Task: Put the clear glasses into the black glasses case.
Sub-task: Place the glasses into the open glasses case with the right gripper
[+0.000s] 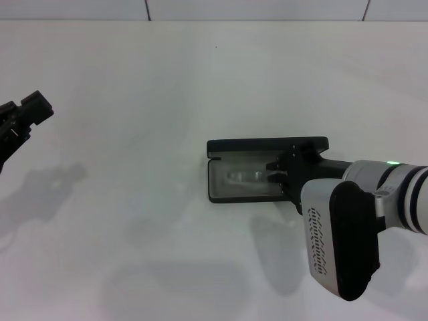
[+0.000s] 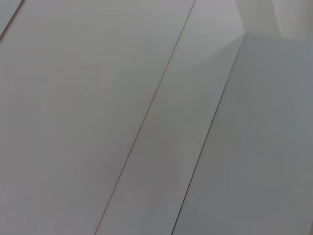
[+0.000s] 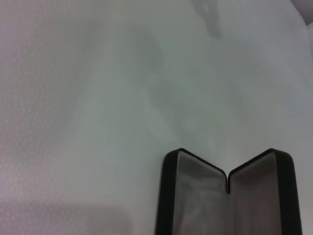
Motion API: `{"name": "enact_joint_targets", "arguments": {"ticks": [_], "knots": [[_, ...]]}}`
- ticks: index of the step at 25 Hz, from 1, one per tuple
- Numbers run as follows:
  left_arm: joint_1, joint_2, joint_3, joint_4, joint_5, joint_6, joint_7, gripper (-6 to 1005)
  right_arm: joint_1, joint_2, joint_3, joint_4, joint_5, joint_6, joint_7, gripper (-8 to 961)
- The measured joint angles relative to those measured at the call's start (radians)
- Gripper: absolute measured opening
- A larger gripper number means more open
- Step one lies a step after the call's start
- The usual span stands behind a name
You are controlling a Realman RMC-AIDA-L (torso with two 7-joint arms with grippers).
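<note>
White, matte bench (image 1: pixel 134 100) fills the head view, with a tiled wall line along its far edge.

Item: matte black rectangular hard glasses case (image 1: pixel 231 194) with rounded corners, hinged, open. It lies right of the bench's centre, lid standing along the far side, grey-lined tray toward the near edge. In the right wrist view the case (image 3: pixel 168 196) shows as two grey-lined halves meeting at the hinge.

Item: colourless, fully transparent plastic glasses (image 1: pixel 246 177), thin-framed, lying inside the tray, faint against the grey lining and hard to trace in full.

Item: right tool (image 1: pixel 279 172), black, on a white and black arm reaching in from the bench's right edge. It sits at the right end of the tray, at or on the glasses. Whether its fingers are spread or closed cannot be told.

Item: left tool (image 1: pixel 27 114), black, parked at the bench's left edge, well apart from the case. Finger state cannot be told.

Step in hand, as judged: seating the glasses in the tray. To do it well, the frame should lie flat within the walls, temples folded, then the tool should part and lift straight up, avoiding the upright lid. Smooth plastic may slide on the lining.
</note>
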Motion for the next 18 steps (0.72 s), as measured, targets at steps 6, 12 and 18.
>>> {"name": "enact_joint_targets", "arguments": {"ticks": [6, 12, 18], "knots": [[0.001, 0.0, 0.0, 0.0, 0.0, 0.0, 0.0, 99, -0.001, 0.0, 0.0, 0.002, 0.0, 0.002, 0.0, 113], [0.001, -0.001, 0.0, 0.0, 0.0, 0.0, 0.0, 99, -0.004, 0.0, -0.004, -0.003, 0.0, 0.002, 0.001, 119], [0.001, -0.002, 0.0, 0.0, 0.0, 0.001, 0.0, 100, -0.021, 0.001, -0.009, -0.03, 0.0, -0.003, 0.007, 121]]}}
